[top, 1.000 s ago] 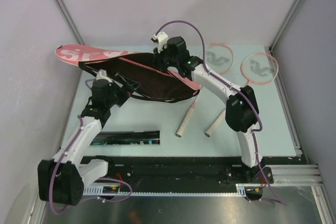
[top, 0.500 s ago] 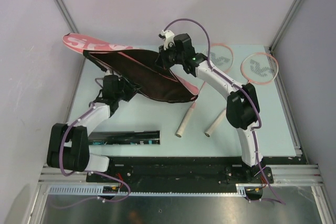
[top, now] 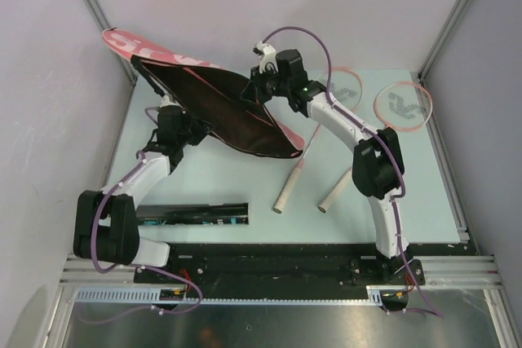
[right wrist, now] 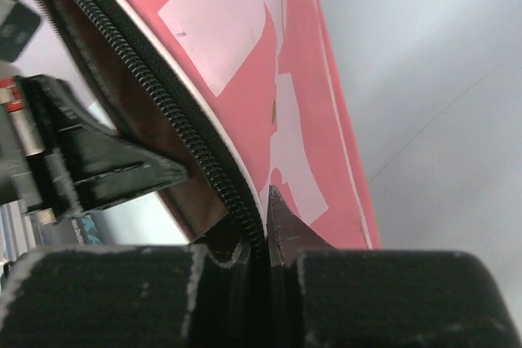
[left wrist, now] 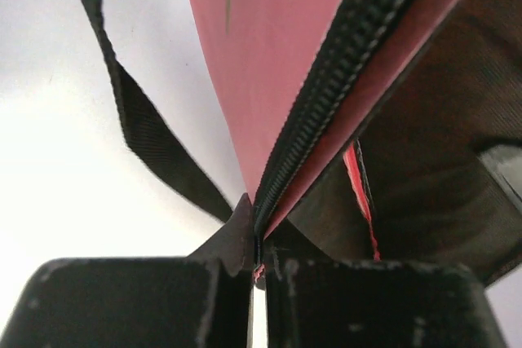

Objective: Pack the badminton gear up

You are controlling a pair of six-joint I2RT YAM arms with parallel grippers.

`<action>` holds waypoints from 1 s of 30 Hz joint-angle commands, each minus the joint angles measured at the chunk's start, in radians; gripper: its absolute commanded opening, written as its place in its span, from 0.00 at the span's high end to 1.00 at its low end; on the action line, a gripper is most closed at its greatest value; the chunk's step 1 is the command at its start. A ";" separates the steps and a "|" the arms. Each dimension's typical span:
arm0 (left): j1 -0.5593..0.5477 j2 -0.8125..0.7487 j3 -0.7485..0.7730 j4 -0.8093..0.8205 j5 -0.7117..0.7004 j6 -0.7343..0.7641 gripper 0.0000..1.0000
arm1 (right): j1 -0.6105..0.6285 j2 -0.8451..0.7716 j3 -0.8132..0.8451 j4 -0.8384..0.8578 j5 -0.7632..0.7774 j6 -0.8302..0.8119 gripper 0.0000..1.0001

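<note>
Two grippers: you have both clamped on the bag, one at each side of its open mouth.
Left gripper: pinched tight on the zipper edge, at the side of the bag toward the left wall.
Right gripper: closed hard on the opposite zipper edge, with the pink outer face running up and away from its fingers.
Bag, position: held up off the table at the back left. It is tilted, with its broad pink end high near the left wall and its narrow end low toward the middle.
Bag, contents: the spread mouth shows you only dark lining.
Bag, material: smooth pink shell with white lettering, a racket-like outline, black coil zipper teeth and a dull woven brown-black inside.
Strap: flat black webbing, hanging loose beside the left gripper.
Tube: long, black and glossy, lying flat near the front edge by the left arm. You cannot tell what is in it.
Rackets: two, flat on the table at the right, outside the bag. They have thin pink oval rims, white-patterned strings and pale round handles pointing toward you.
Nearer racket: its shaft runs just beside the bag's low end, and contact cannot be told.
</note>
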 commanded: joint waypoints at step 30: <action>0.083 0.033 0.293 -0.354 0.125 0.322 1.00 | -0.321 -0.436 -0.596 -0.393 0.598 0.428 0.02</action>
